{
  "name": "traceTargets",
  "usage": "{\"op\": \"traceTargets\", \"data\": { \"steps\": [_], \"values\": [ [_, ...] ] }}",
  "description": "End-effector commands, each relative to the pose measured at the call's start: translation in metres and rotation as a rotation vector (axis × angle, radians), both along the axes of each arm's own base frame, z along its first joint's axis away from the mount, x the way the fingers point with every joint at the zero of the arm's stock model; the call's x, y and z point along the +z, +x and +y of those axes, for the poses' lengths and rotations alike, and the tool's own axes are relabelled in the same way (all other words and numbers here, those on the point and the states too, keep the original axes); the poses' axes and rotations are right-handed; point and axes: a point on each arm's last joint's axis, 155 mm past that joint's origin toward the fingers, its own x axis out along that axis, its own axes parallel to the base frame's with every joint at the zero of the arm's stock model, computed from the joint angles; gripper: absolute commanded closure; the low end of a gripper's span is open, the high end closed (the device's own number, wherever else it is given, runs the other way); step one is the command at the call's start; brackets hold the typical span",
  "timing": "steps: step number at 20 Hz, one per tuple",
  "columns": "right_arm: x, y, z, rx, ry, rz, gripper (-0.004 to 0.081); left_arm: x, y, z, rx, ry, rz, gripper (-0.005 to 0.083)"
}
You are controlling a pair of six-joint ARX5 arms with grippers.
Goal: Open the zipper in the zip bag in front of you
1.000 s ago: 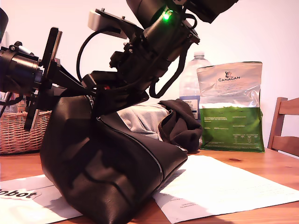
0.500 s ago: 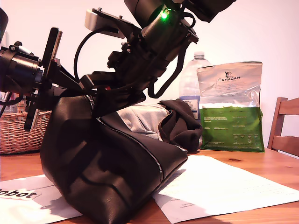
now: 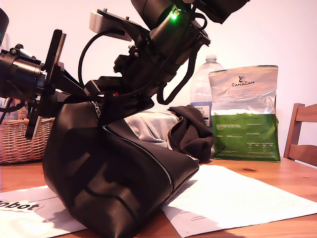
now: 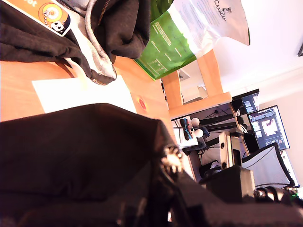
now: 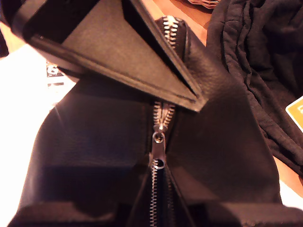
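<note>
Over the zipper [image 5: 159, 124], my second gripper [image 5: 158, 156] angles down.

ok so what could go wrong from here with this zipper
The bag leans, soft, on loose paper; a pull could drag or tip it. The tab is small and may slip from a pincer. A pincer finger lies across the zipper beyond the tab and might block its travel that way.
</note>
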Motion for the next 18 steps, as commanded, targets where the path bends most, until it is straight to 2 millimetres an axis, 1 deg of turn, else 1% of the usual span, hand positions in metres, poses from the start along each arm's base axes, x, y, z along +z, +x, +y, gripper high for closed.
{"op": "traceTargets", "data": {
  "steps": [1, 9, 10, 12, 13, 16, 18],
  "values": [
    [-0.013, -0.0106, 0.0076, 0.03, -0.022, 0.022, 0.0782, 0.0075, 0.0019, 0.0003, 0.002, -0.01, -0.036, 0.0798],
    [-0.0168, -0.0101, 0.0038, 0.017, -0.042, 0.027, 0.0776, 0.0075, 0.0018, 0.0002, 0.0, -0.006, -0.041, 0.0798],
    [-0.0167, -0.01, 0.0038, 0.017, -0.041, 0.027, 0.0728, 0.0075, 0.0018, 0.0002, 0.0, -0.007, -0.041, 0.0798],
    [-0.0164, -0.0103, 0.0041, 0.018, -0.04, 0.027, 0.0574, 0.0075, 0.0018, 0.0002, 0.0, -0.006, -0.041, 0.0798],
    [-0.0158, -0.0122, 0.0055, 0.02, -0.039, 0.027, 0.0539, 0.0074, 0.0018, 0.0003, 0.001, -0.006, -0.041, 0.0798],
    [-0.0117, -0.0124, 0.0064, 0.02, -0.031, 0.02, 0.054, 0.0075, 0.0018, 0.0002, 0.0, -0.007, -0.041, 0.0798],
    [-0.0106, -0.0077, 0.0039, -0.013, -0.03, 0.014, 0.054, 0.0071, 0.0017, 0.0003, 0.001, -0.007, -0.038, 0.0797]
  ]
}}
